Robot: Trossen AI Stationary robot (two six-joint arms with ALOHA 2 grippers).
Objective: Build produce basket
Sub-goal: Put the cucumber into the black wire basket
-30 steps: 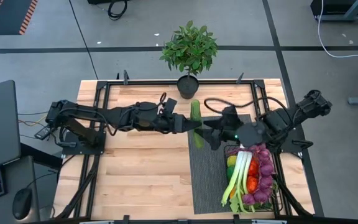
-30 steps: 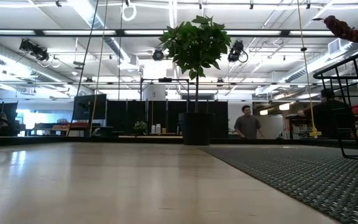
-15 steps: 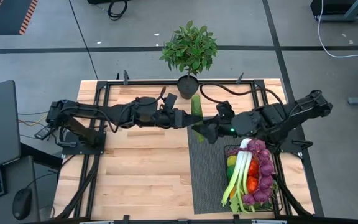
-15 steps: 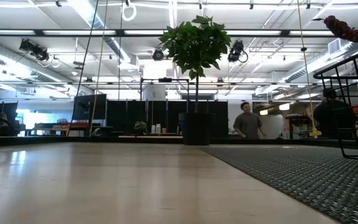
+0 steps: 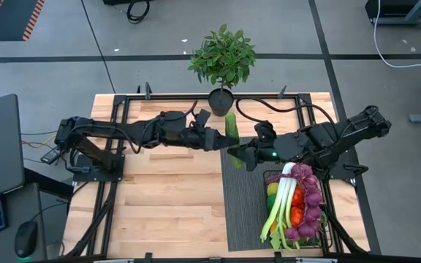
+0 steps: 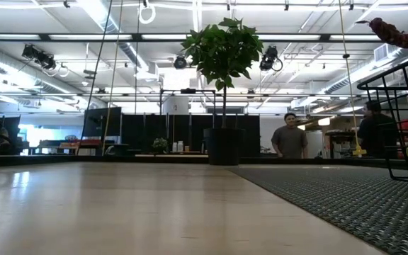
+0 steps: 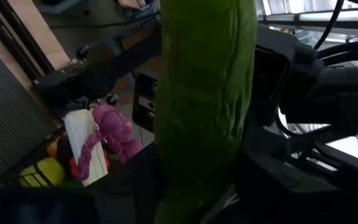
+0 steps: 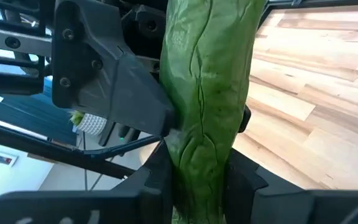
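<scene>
Both arms are black throughout, built of chunky jointed segments with rounded housings at the joints. The left arm rises from a blocky black base at the desk's left edge, with thin cables trailing off that base. The right arm has a bulky rounded shoulder at the right edge, and a black cable loops from its wrist toward the far side. A small green light glows on the right wrist. Up close, the left gripper shows a matte, angular housing with round recessed screws, and the fingers are flat, dark and smooth.
</scene>
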